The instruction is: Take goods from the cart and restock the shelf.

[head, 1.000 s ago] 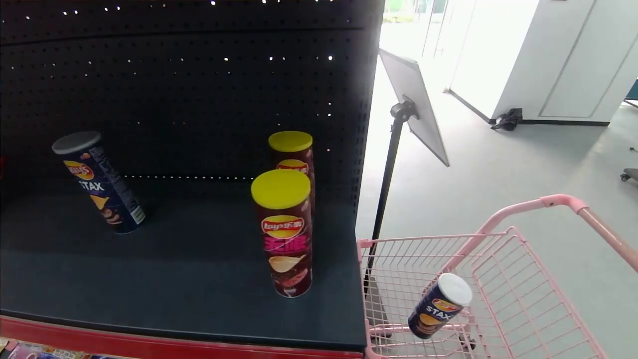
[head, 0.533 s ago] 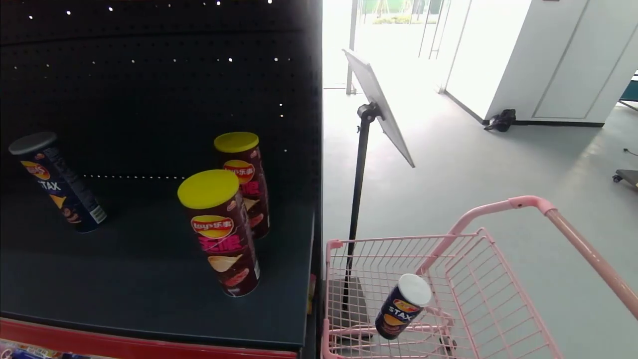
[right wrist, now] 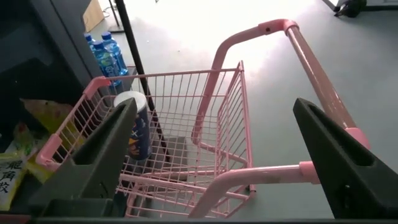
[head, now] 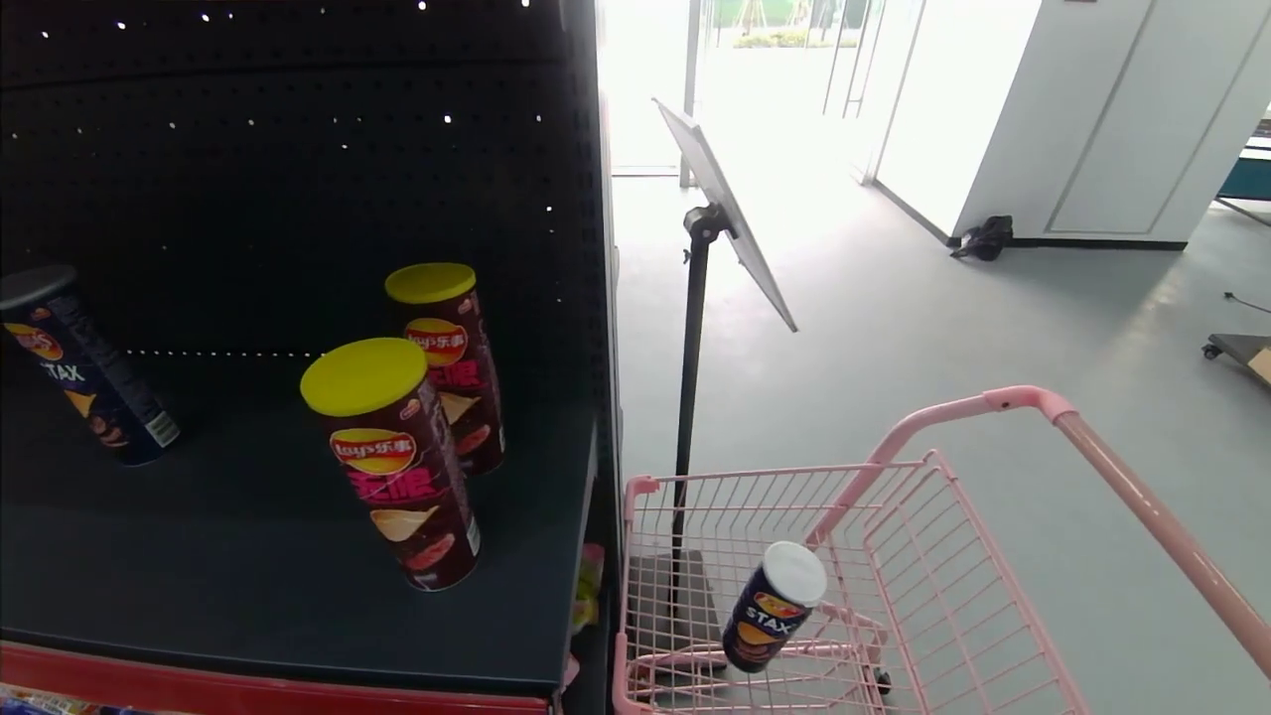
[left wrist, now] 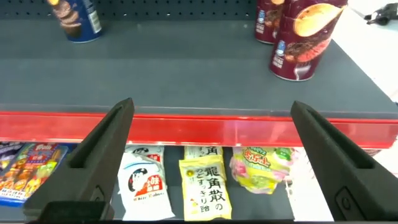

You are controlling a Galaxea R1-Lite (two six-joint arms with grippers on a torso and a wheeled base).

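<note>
- One navy can [head: 775, 606] with a white lid sits low in the pink cart [head: 993, 417], at the corner nearest the shelf [head: 248, 556]. It is the only stock I can see in the basket.
- It looks tilted, lid uppermost. I can't tell from the head view whether it leans on the wire or that is just the camera angle.
- Three cans stand upright on the shelf. Two are maroon with yellow lids, the front maroon can [head: 392, 462] just ahead of the rear maroon can [head: 445, 362]. A second navy can [head: 79, 367] stands well apart at the far left.
- There is plenty of bare shelf between the navy can and the maroon pair.
- The right gripper [right wrist: 214, 102] hangs above the cart with its jaws spread wide, holding nothing. The can is below and off to one side.
- The left gripper [left wrist: 211, 102] is also spread and empty. It faces the red shelf edge, with snack packets [left wrist: 205, 186] on the tier below.
- Handling, as I judge it:
  - The can is a light cardboard tube. It is stiff enough to hold but dents if squeezed hard.
  - The glossy wrap is likely slippery.
  - The plastic lid may pop off, so keep off it.
- Grip across the body at mid-height or slightly above, with moderate force.
- The right arm is the obvious one to use. Watch the cart wires on the way down.
</note>
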